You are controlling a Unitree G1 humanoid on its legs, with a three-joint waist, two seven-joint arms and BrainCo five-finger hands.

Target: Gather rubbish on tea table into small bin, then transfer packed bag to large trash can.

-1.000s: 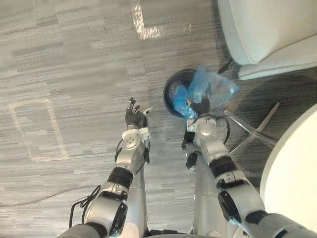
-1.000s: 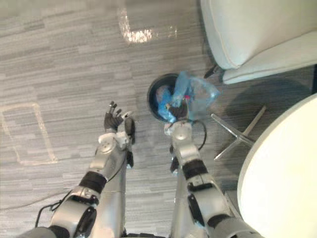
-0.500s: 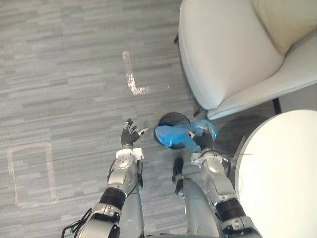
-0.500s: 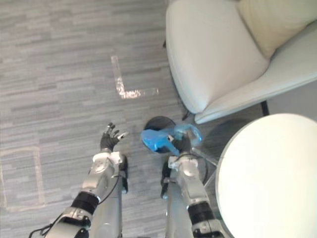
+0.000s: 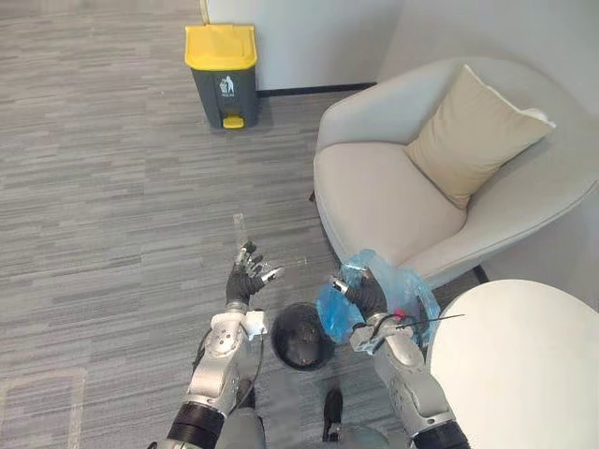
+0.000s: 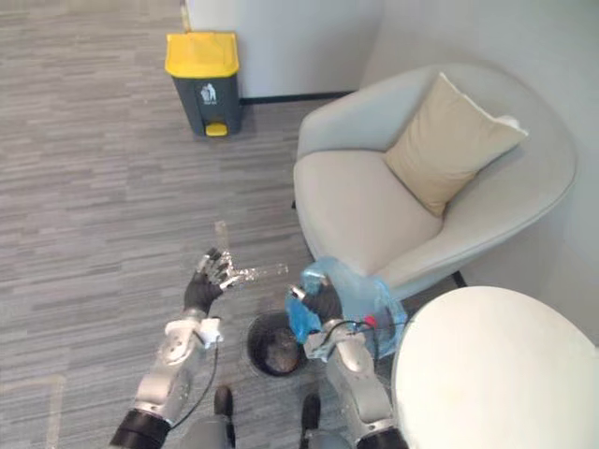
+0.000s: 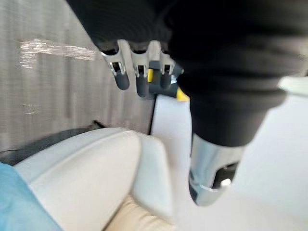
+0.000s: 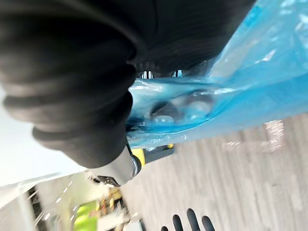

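Blue bag (image 5: 412, 292) in right hand (image 5: 363, 296)

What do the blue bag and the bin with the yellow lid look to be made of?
The blue bag: thin plastic film, it seems; translucent, glossy, crumpled where the right hand grips it. The bin: probably hard moulded plastic, matte grey body, smooth yellow lid.

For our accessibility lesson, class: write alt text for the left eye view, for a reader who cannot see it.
The robot's right hand grips a blue plastic bag beside a small black bin on grey carpet, its left hand open nearby. Behind stand a pale armchair with a tan cushion and a yellow-lidded trash can.
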